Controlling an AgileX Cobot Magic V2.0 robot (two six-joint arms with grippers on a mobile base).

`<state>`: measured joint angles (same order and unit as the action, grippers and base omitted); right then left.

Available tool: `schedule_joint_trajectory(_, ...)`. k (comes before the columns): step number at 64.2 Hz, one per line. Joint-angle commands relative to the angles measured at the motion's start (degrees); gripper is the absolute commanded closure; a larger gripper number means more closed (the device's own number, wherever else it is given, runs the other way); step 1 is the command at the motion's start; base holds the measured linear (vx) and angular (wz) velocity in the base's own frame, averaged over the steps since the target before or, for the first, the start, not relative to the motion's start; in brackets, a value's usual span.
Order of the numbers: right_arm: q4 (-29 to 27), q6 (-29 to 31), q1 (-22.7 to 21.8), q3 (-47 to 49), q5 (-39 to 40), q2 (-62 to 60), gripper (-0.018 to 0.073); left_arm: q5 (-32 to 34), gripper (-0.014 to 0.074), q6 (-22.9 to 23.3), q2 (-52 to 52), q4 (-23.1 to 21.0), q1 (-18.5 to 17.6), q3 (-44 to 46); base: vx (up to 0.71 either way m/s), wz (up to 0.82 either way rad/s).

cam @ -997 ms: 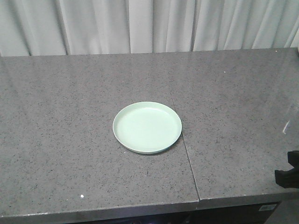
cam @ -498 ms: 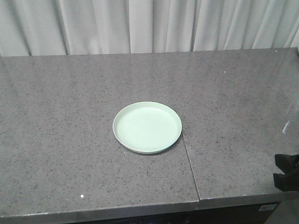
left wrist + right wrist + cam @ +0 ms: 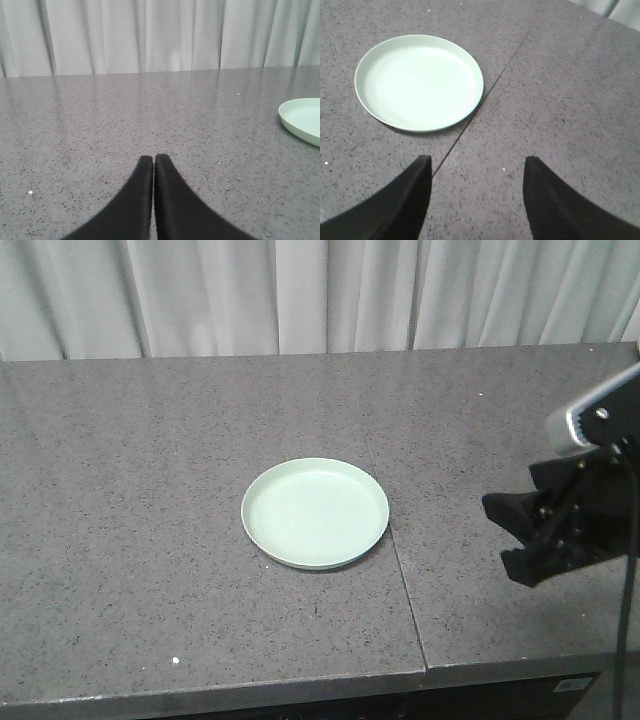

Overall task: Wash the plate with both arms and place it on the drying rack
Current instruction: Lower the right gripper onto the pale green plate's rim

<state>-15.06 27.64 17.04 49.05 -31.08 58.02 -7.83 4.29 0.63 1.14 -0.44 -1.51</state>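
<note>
Since the front view of 0.5 s earlier, the right gripper (image 3: 502, 536) has been raised from the lower right corner and brought over the counter (image 3: 150, 490). It is now to the right of the plate (image 3: 315, 513) and clear of it. Its jaws are spread wide and nothing is held. The plate has not been shifted and lies flat near the counter's middle, just left of a seam (image 3: 402, 575). In its wrist view the left gripper (image 3: 153, 161) is pressed closed on nothing, low over the stone, with the plate at the far right.

The step in hand is judged to be the first approach for pickup, with washing not begun. No drying rack is seen. The plate is round, pale mint, glossy and low-rimmed, on hard, dark speckled stone. A pinch on the rim at 1 edge is probably called for, and slipping is to be expected on so smooth a surface.
</note>
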Motion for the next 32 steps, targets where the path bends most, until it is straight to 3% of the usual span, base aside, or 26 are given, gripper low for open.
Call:
schedule_joint_trajectory(1,-0.2,0.5,2.2,7.0,1.4,4.5,0.0148,4.2,0.0598,0.7,0.9,0.0,0.0,-0.9,0.0,0.0)
schedule_joint_trajectory(10,0.0,-0.9,3.8,14.8,-2.0,13.1,0.0148,4.2,0.0598,0.7,0.9,0.0,0.0,-0.9,0.0,0.0)
schedule_joint_trajectory(32,7.6,-19.6,3.8,35.5,-14.8,34.6,0.0148,4.2,0.0598,0.7,0.9,0.0,0.0,-0.9,0.0,0.0)
